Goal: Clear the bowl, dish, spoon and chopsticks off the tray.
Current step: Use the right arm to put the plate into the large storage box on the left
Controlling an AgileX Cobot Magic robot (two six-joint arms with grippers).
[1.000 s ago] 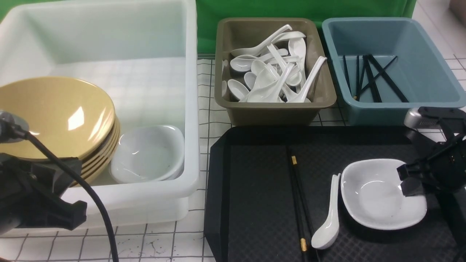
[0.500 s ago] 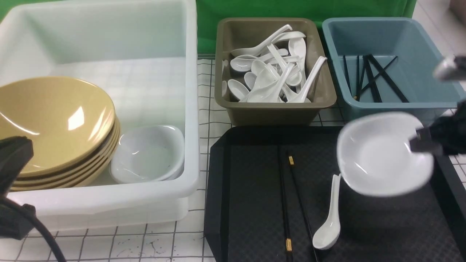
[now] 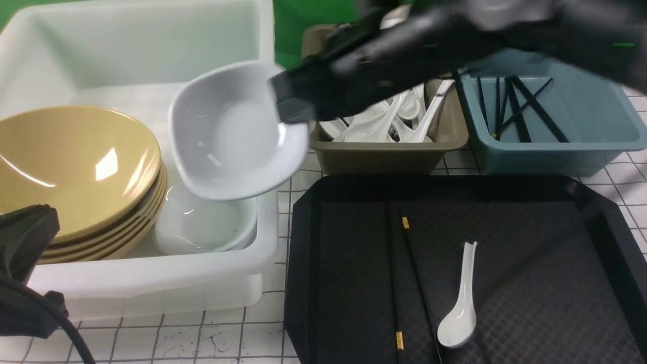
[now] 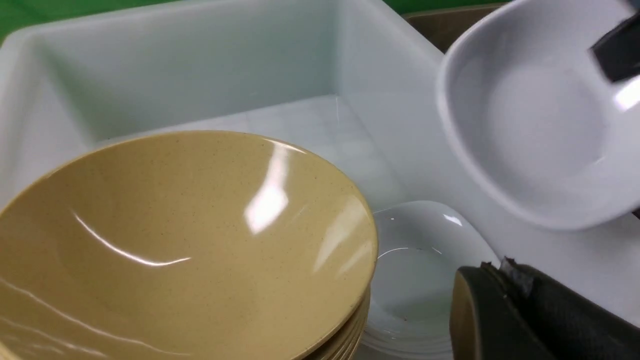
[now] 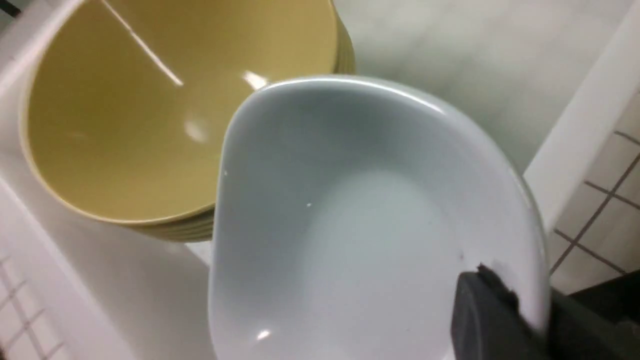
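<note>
Right gripper (image 3: 286,108) holds dish (image 3: 227,132) above stacked dishes (image 3: 202,228).

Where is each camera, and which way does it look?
Front: between the arms, facing forward over tray and tub; right arm crosses the top.
Left wrist: on left arm, looks into tub at bowls; left gripper shows.
Right wrist: on right arm, looks down on dish; right gripper pinches it.
All share dish and bowls.
</note>
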